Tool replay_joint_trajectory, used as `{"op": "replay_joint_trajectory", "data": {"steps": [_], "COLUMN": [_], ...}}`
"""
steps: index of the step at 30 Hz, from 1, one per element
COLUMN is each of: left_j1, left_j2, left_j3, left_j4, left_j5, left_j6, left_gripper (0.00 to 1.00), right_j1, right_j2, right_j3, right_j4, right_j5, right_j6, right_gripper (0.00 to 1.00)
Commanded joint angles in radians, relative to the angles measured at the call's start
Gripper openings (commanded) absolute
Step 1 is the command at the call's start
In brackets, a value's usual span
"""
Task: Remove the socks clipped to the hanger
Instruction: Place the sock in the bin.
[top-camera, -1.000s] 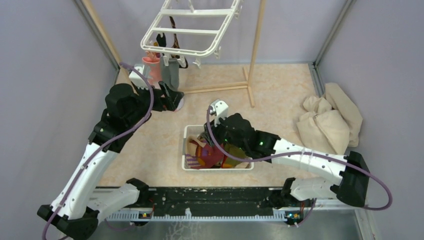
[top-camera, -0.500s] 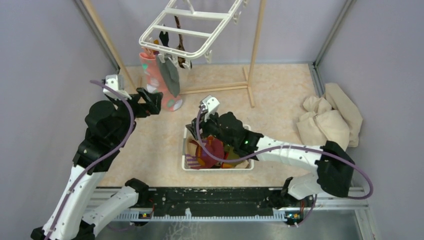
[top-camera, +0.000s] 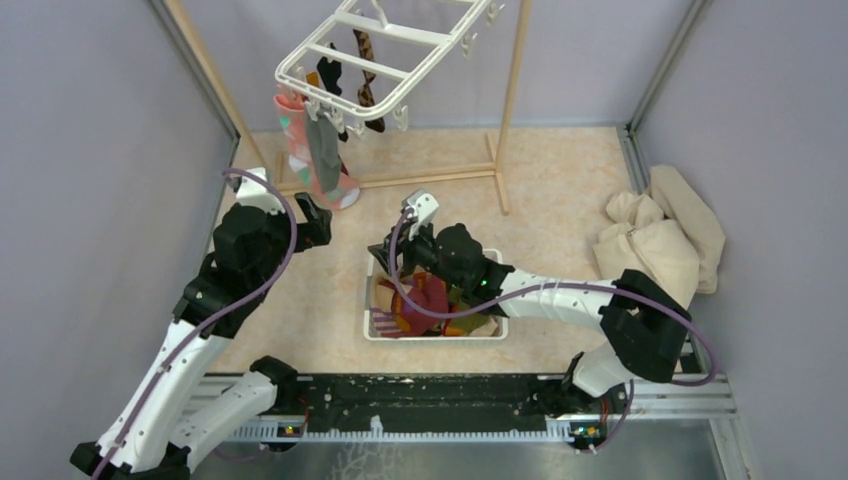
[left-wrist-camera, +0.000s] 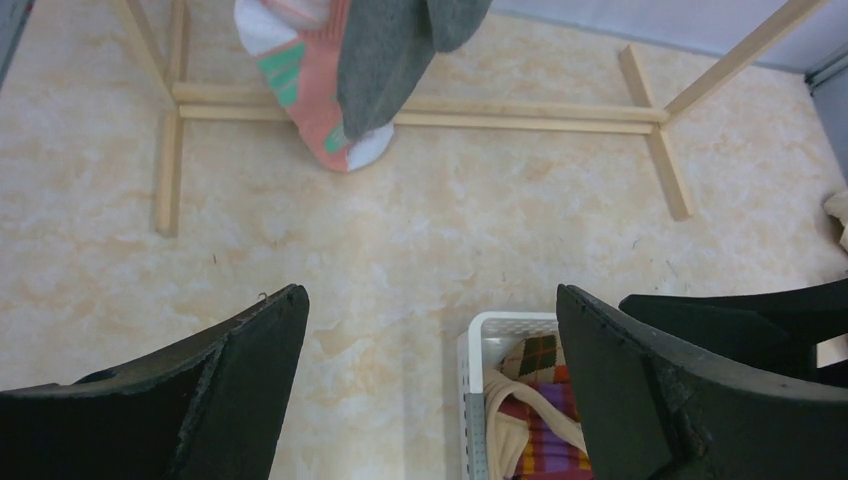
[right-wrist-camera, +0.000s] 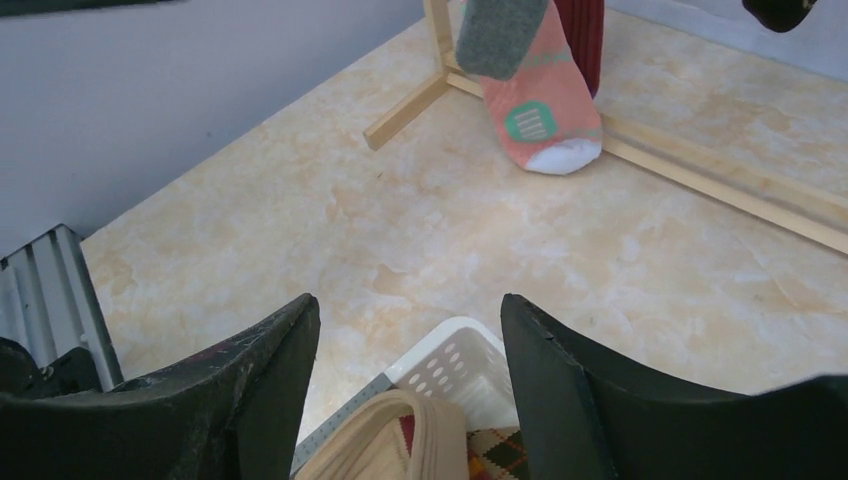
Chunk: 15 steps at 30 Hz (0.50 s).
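Note:
The white hanger (top-camera: 372, 47) hangs tilted from the wooden rack at the back. A pink sock with mint patches (top-camera: 298, 150), a grey sock (top-camera: 323, 152), a black one (top-camera: 331, 76) and a brown argyle one (top-camera: 365, 62) are clipped to it. My left gripper (top-camera: 320, 222) is open and empty, below and in front of the pink sock (left-wrist-camera: 312, 105) and the grey sock (left-wrist-camera: 385, 60). My right gripper (top-camera: 382, 250) is open and empty over the far left corner of the white basket (top-camera: 371, 300). The pink sock (right-wrist-camera: 545, 110) also shows in the right wrist view.
The basket (left-wrist-camera: 478, 335) holds several loose socks, one cream and one argyle. The wooden rack's base bars (top-camera: 430, 177) lie on the floor behind it. A beige cloth heap (top-camera: 660, 240) sits at the right. Grey walls close in on both sides.
My left gripper drew back from the hanging socks to the front left. The hanger turned a little with its socks. My right gripper moved left to the basket's corner.

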<state>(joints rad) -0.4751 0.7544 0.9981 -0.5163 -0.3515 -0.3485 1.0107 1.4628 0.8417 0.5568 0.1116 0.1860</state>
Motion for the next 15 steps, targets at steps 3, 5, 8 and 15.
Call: {"op": "replay_joint_trajectory", "data": {"steps": [3, 5, 8, 15], "left_j1": [0.015, 0.024, 0.052, 0.170], "left_j2": [0.034, 0.020, 0.033, 0.126], "left_j3": [-0.066, -0.082, -0.075, -0.099], "left_j4": [0.045, 0.060, 0.048, 0.072], "left_j5": [-0.005, -0.011, 0.006, 0.219], "left_j6": [-0.073, -0.079, -0.080, -0.070], "left_gripper": [0.99, 0.99, 0.99, 0.99], "right_j1": [-0.057, -0.098, -0.167, -0.240], "right_j2": [0.014, 0.030, 0.080, 0.260], "right_j3": [-0.018, -0.023, -0.021, 0.095], "right_j4": [0.164, 0.220, 0.348, 0.486], "right_j5": [-0.095, -0.149, -0.255, -0.377], "right_j6": [0.083, 0.133, 0.225, 0.320], "right_gripper": [0.67, 0.67, 0.67, 0.67]}}
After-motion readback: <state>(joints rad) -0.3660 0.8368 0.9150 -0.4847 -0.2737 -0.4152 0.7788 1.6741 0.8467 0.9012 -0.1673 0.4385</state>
